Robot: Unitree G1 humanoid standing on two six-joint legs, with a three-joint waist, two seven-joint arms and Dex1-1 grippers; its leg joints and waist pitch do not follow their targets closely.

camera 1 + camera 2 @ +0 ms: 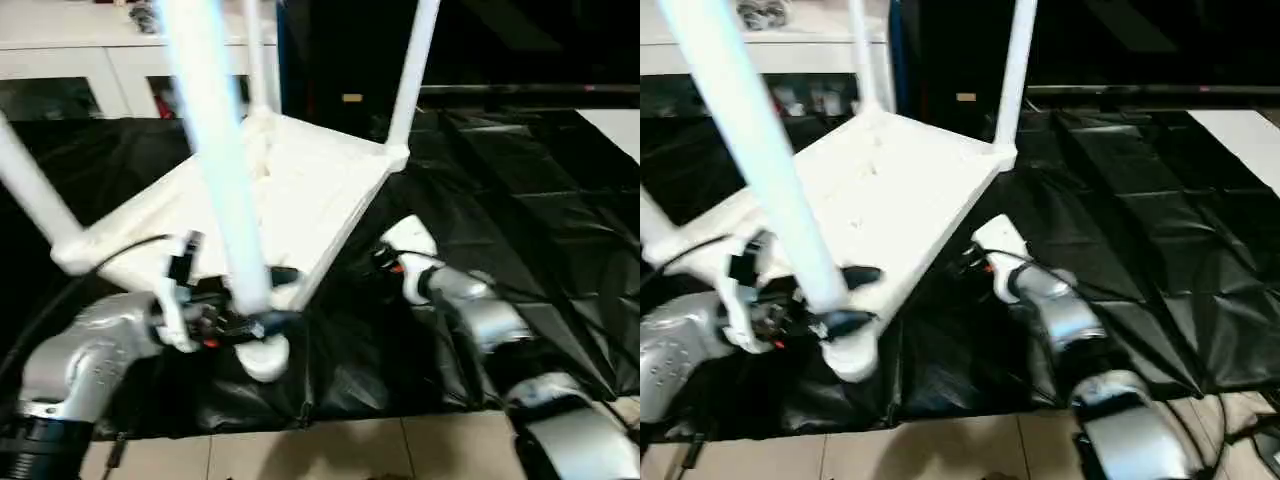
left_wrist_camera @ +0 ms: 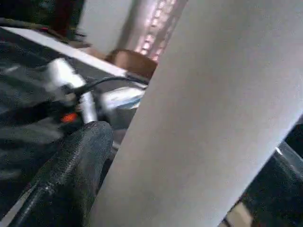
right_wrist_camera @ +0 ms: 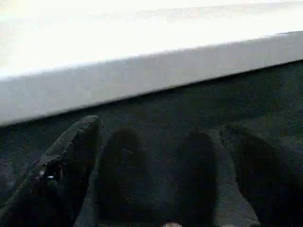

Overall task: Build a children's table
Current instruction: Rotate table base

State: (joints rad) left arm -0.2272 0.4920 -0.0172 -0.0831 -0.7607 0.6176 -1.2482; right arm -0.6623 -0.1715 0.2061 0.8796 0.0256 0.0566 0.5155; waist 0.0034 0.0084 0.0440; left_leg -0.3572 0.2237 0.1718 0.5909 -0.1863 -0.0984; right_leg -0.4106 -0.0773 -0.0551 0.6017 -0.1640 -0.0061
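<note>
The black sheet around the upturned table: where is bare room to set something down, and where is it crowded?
The black sheet is bare beyond the right gripper, toward its far right edge. The tiled floor borders the sheet's near edge. It is crowded at the tabletop's near corner, where the left gripper is shut on a leg.

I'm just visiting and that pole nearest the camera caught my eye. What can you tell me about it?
It is the near leg, a long, smooth white tube that looks like plastic. It rises steeply from the round corner socket of the upside-down white tabletop, leaning slightly, and runs out of the picture at the top. The left gripper is clamped on it just above the socket, one black finger pressed against its side. Other legs already stand at other corners.
</note>
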